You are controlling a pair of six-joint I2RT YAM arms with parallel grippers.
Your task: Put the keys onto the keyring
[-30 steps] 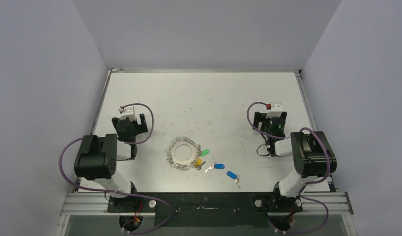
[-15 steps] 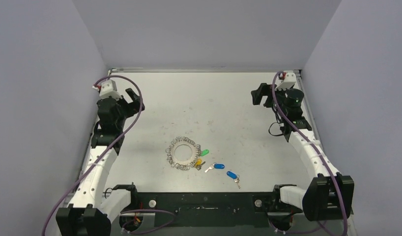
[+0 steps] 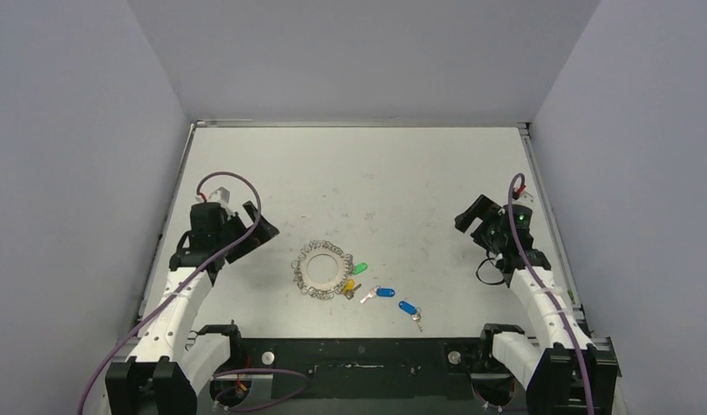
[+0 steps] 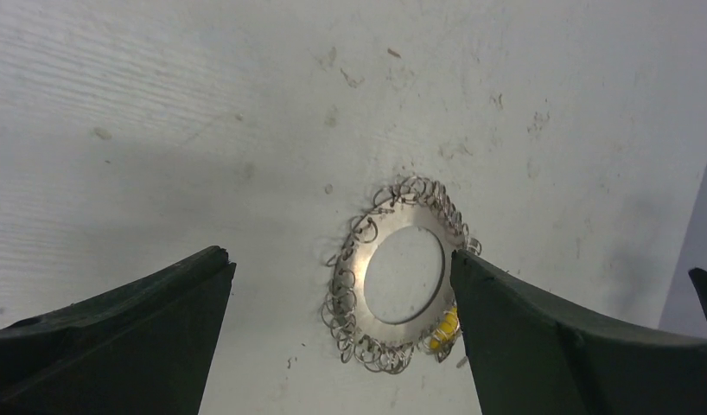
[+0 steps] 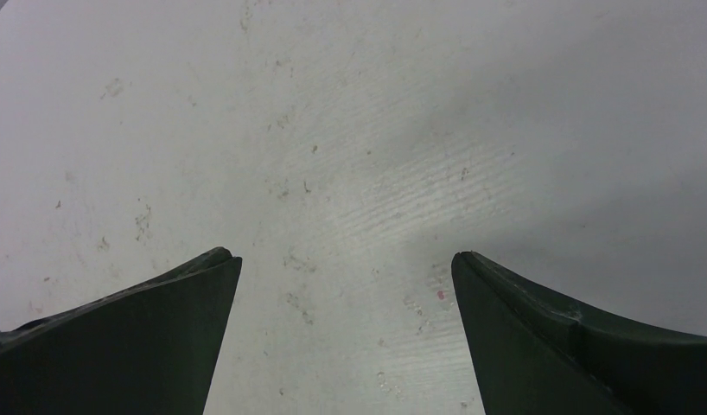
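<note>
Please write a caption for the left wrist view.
Open left hand framing the keyring, a yellow tag at its edge.

- We see the table point(image 3: 359, 164) lit evenly from above, bright off-white, with the side walls point(image 3: 73, 130) a dimmer grey-violet.
- Shadows in the top view are soft and faint, close under each arm.
- From the left wrist, the keyring point(image 4: 402, 277) is sharp with a mild sheen. The fingers point(image 4: 117, 346) of the left gripper point(image 4: 341, 258) are dark and show little detail.
- From the right wrist, we note a broad soft shadow across the table's upper right.
</note>
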